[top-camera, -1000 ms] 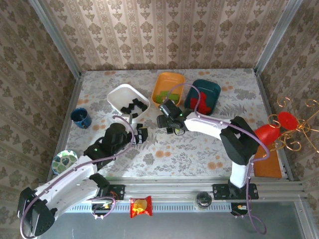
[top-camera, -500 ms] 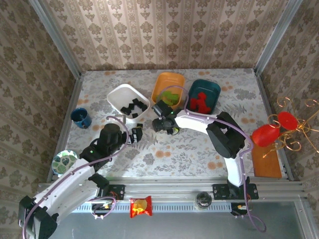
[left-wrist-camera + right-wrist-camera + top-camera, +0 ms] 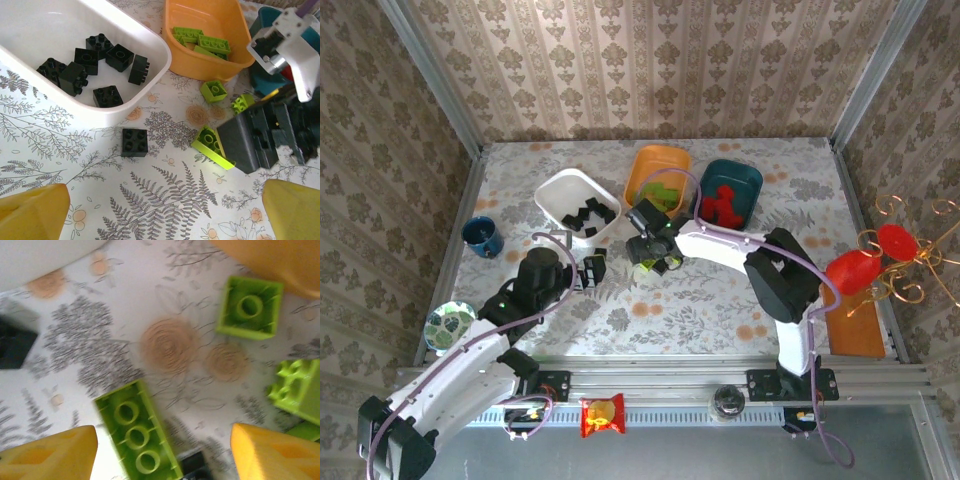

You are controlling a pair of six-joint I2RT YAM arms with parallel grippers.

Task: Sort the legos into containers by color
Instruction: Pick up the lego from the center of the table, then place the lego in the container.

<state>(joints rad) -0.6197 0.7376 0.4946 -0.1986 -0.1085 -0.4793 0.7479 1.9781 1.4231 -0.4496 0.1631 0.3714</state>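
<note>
Lime lego [image 3: 137,432] lies between the parted right fingers [image 3: 47,452]; left fingers [image 3: 30,207] also parted.

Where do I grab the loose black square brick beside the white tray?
From straight above, pinch the black square plastic brick across two opposite side walls: it lies flat, studs up, apart from the white plastic tray.

Right gripper [image 3: 657,256]: you swung it left from a second ago, toward the white tray [image 3: 548,192], then a touch back right. It now hangs over the long lime brick [image 3: 136,439].
Right arm [image 3: 782,278]: its elbow has pulled in leftward.
Left gripper [image 3: 592,268]: you drew it slightly left, away from the right one.
</note>
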